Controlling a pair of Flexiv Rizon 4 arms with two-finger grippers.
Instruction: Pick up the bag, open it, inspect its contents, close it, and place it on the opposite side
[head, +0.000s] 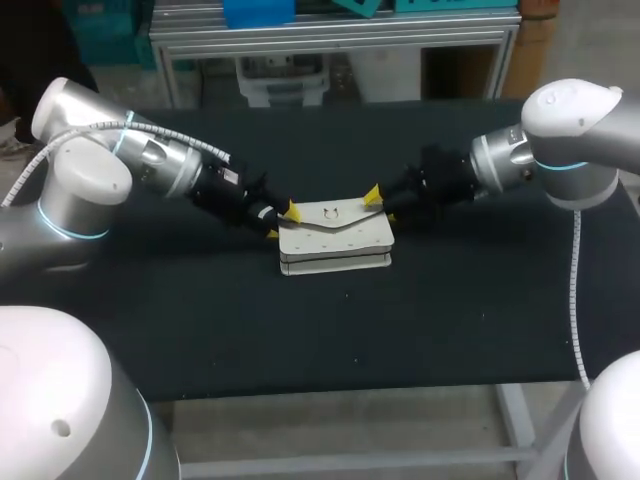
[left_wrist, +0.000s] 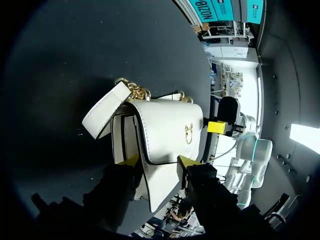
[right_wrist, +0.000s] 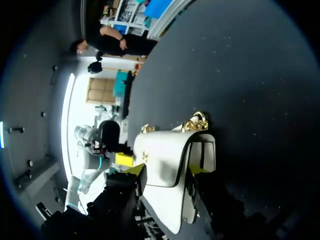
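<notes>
Head view: the white bag (head: 335, 235) lies flat in the middle of the black desk (head: 300, 330). The left pincer (head: 283, 222) and the right pincer (head: 380, 203) are each closing around one end of it.

Left wrist view: the bag is smooth and boxy. It has a pointed flap, a small gold clasp (left_wrist: 188, 134) and a bumpy gold chain (left_wrist: 137, 91).

Right wrist view: the same shiny flap is between the right pincer's open fingers (it looks slippery). If one arm lifts faster than the other, the bag could twist and slide out.
</notes>
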